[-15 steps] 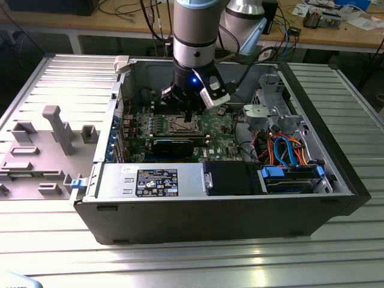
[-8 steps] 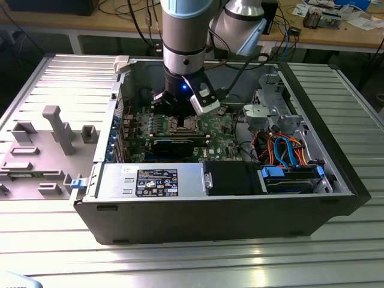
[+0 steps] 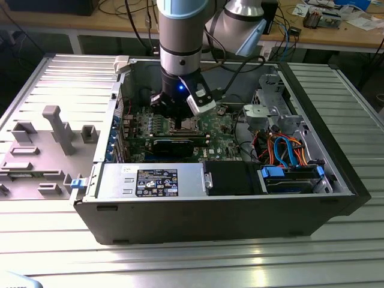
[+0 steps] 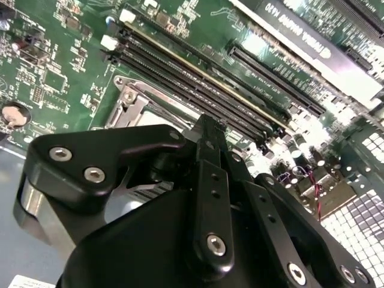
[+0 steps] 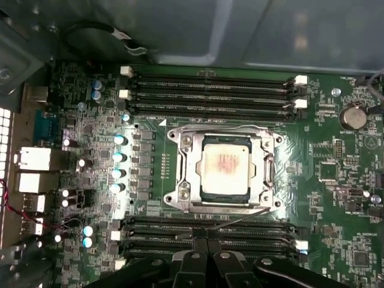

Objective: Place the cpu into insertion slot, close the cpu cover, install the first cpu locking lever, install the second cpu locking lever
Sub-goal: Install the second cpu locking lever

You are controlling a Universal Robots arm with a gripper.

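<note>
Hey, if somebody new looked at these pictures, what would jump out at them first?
Probably the arm reaching down into the open computer case on the ribbed metal table. In the first wrist view, the cpu sits in its socket under the silver cpu cover, between rows of black memory slots, with the gripper just beside it.

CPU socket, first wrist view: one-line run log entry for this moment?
cpu: seated in insertion slot | cpu cover: closed over it | gripper: fingers together, beside slot, holding nothing
</note>
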